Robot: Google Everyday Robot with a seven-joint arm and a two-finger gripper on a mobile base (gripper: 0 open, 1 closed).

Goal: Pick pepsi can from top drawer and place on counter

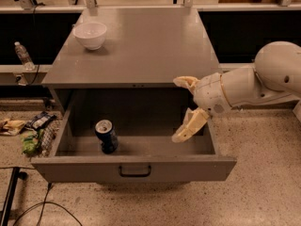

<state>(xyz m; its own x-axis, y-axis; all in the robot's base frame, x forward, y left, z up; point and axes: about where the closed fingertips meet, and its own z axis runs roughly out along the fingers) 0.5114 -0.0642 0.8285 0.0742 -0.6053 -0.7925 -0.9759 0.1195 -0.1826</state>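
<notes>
— Where do we find the pepsi can [106,135]?
— We see it standing upright on the floor of the top drawer [134,165], in the left half and near the front panel, silver top up. The drawer is pulled out toward us, and its small dark handle [135,172] sits in the middle of the front.

— And the gripper [177,109]?
— We see it over the right part of the open drawer, just below the near edge of the counter [141,46]. Its two pale fingers [189,125] are spread wide apart with nothing between them. One points up by the counter's edge and the other hangs down into the drawer. It is well apart from the can, to the right of it. The white arm [254,81] comes in from the right.

— What else do we see?
— A white bowl [90,34] sits on the far left corner of the counter. A clear water bottle [22,54] stands on a ledge to the left of the cabinet. Some wrappers [32,132] lie on the floor beside the drawer's left wall, and a dark cable [44,206] runs across the floor at the near left
</notes>
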